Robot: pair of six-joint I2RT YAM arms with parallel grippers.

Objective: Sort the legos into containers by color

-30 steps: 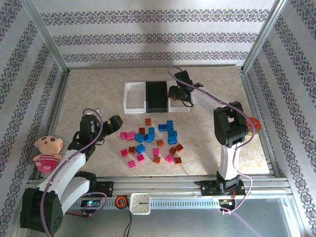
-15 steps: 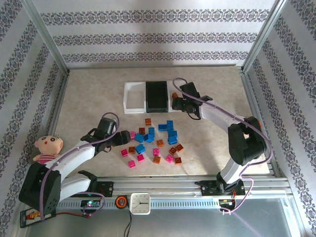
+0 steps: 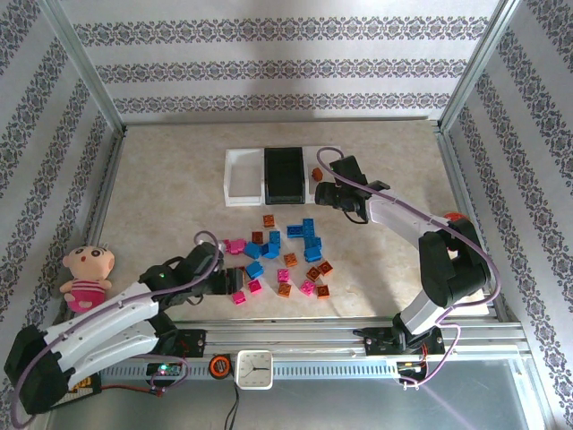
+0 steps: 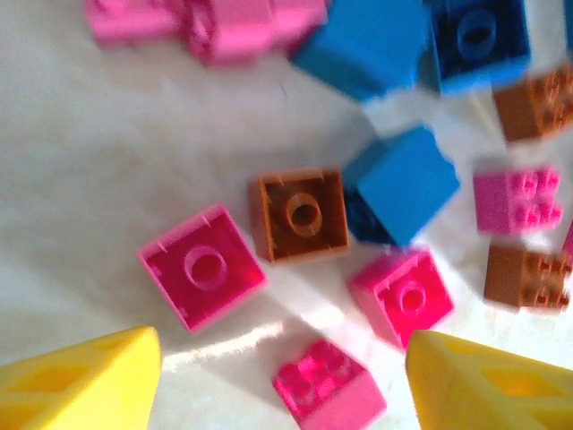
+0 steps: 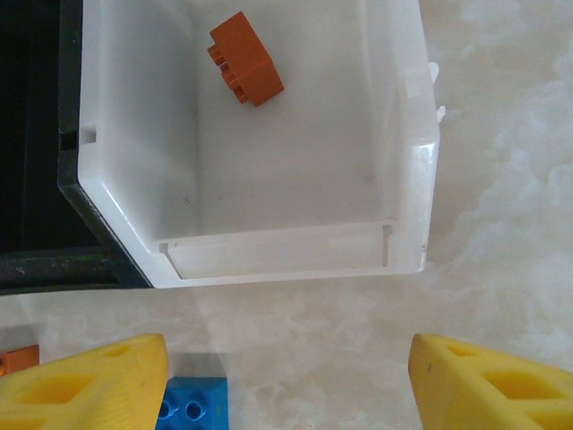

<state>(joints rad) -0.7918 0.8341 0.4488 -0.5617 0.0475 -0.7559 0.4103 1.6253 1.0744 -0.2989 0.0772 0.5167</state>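
Observation:
The legos (image 3: 279,255) lie scattered mid-table in pink, blue and orange-brown. My left gripper (image 3: 236,279) hovers low over the pile's near-left corner. It is open (image 4: 285,394), with a pink studded brick (image 4: 327,391) between its yellow fingertips (image 4: 82,380) and other pink, brown and blue bricks just beyond. The containers sit in a row behind the pile: a white bin (image 3: 242,177), a black bin (image 3: 285,175) and a white bin (image 5: 407,152). That last one holds one orange-brown brick (image 5: 245,59). My right gripper (image 3: 325,194) is open (image 5: 286,394) over bare table at this bin's near wall, beside a blue brick (image 5: 192,408).
A doll (image 3: 84,272) lies at the left edge. A white clock (image 3: 254,368) and a red-orange disc (image 3: 218,365) sit on the front rail. A red object (image 3: 455,218) shows behind my right arm. Metal frame posts border the table.
My left arm swung right and down to the pile's near-left corner. My right gripper drew back from over the right white bin to its near wall, leaving the orange-brown brick inside.

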